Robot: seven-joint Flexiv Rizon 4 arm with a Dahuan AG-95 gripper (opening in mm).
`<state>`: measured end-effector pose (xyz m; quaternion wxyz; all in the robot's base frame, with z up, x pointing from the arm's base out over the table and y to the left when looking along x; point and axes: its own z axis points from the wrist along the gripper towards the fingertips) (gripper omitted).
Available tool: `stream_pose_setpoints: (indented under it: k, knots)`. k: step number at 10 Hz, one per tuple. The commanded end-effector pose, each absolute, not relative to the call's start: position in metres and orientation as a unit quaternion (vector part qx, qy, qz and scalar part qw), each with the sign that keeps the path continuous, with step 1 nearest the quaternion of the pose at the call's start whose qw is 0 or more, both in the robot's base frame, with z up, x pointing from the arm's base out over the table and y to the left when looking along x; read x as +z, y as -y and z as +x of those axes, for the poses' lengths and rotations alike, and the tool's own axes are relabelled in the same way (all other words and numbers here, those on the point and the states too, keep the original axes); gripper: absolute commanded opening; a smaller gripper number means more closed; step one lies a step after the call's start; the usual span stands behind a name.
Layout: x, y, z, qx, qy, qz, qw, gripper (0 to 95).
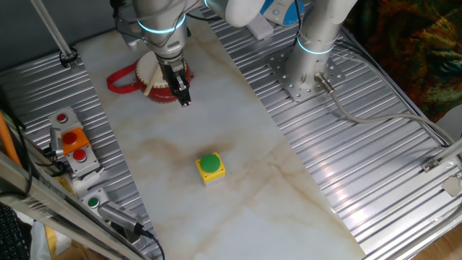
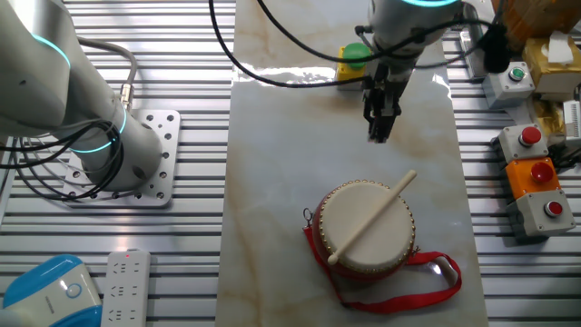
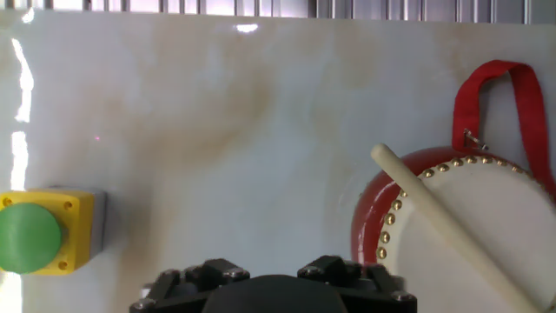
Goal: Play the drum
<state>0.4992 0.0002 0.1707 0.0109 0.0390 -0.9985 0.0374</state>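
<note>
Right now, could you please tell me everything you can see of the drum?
The drum is small and round, with red sides, a cream head edged with brass-looking studs, and a red strap looped beside it. It sits flat on the marble-look table. A pale wooden stick lies across its head. The gripper hangs clear of it.

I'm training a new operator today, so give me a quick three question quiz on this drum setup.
1. True or false: the stick lies across the drum.
2. What colour is the button on the yellow box?
3. The gripper is: A) holding the stick, B) above the table beside the drum, holding nothing, C) pressing the button.

Key: 1 true; 2 green; 3 B.
</note>
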Motion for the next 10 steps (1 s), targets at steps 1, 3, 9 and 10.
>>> stream_pose_setpoints:
  k: [1, 3, 9, 10]
  knots:
    - [0.1706, -0.0001, 0.4998, 0.066, 0.995, 0.072, 0.023, 0.0]
    - [0.1706, -0.0001, 0.4998, 0.066, 0.995, 0.074, 0.021, 0.0]
    - [0.1706, -0.0001, 0.4998, 0.064, 0.993, 0.096, 0.019, 0.0]
    - [0.1707, -0.0001, 0.4997, 0.058, 0.988, 0.144, 0.020, 0.0]
